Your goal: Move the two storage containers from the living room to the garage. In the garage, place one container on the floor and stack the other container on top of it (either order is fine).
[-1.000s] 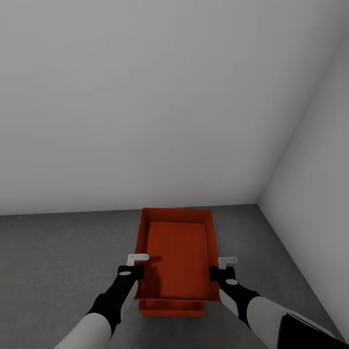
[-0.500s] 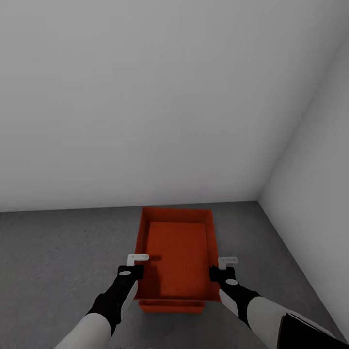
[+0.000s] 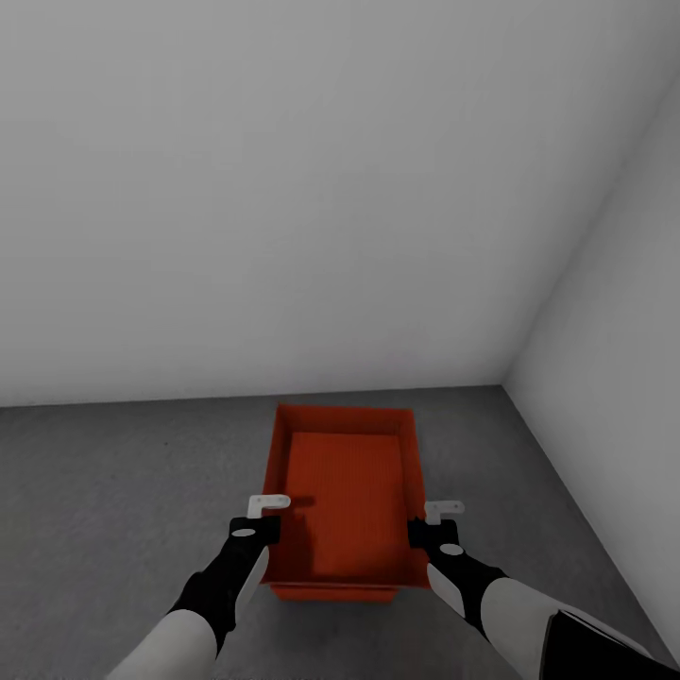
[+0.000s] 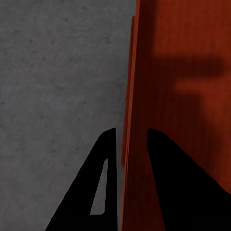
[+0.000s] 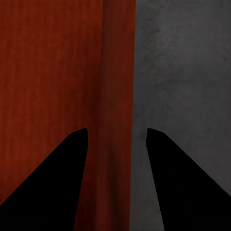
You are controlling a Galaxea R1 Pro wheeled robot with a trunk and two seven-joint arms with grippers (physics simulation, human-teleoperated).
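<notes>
One orange-red storage container (image 3: pixel 345 491) sits low over the garage floor (image 3: pixel 113 491), close to the white walls' corner. A thin strip of the other storage container (image 3: pixel 331 594) peeks out beneath its near end. My left gripper (image 3: pixel 267 505) straddles the upper bin's left wall; in the left wrist view its fingers (image 4: pixel 131 132) stand open on either side of that wall (image 4: pixel 137 72). My right gripper (image 3: pixel 439 513) straddles the right wall. In the right wrist view its gripper (image 5: pixel 117 130) stands wider than the wall (image 5: pixel 118 62), with a gap on each side.
A white wall (image 3: pixel 283 189) rises just behind the bins and a second white wall (image 3: pixel 614 359) closes the right side, forming a corner. Dark grey concrete (image 4: pixel 57 72) stretches away to the left of the bins.
The strip of the lower container showing under the upper one has grown thinner, so the upper bin has sunk closer to it. The view has shifted slightly. Both grippers keep their places.
</notes>
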